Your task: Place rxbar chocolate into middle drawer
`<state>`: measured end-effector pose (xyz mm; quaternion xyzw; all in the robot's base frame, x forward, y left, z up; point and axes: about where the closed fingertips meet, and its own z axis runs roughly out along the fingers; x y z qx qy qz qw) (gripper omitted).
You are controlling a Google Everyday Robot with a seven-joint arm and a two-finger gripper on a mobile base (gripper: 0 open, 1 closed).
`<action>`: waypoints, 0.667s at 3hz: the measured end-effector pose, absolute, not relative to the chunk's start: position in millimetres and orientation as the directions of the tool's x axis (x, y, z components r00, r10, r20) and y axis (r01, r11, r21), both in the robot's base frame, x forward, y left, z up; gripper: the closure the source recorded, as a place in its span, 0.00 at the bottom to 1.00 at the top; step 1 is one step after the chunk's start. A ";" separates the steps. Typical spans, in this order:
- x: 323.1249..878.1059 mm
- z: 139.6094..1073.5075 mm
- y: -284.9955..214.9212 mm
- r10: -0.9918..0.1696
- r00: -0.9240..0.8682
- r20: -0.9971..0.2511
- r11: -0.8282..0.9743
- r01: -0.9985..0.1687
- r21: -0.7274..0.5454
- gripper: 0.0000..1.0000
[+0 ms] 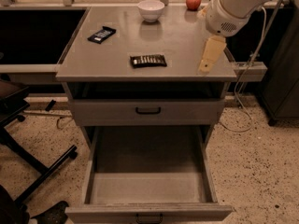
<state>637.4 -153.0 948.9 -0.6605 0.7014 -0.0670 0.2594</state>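
Note:
The rxbar chocolate (148, 60), a dark flat bar with a row of pale markings, lies on the grey cabinet top near its front edge. The middle drawer (148, 190) is pulled wide open below, and its deep tray holds nothing that shows. My gripper (209, 56) hangs over the right side of the cabinet top, to the right of the bar and apart from it. It holds nothing that I can see.
A dark blue-black bar with a white label (102, 34) lies at the left of the top. A white bowl (151, 10) and a red apple (193, 1) stand at the back. The upper drawer (148, 110) is closed. A chair base (35, 181) stands at the left.

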 end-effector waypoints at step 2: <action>724.7 916.2 -115.9 -0.907 0.037 -0.419 0.170 -0.879 -0.445 0.00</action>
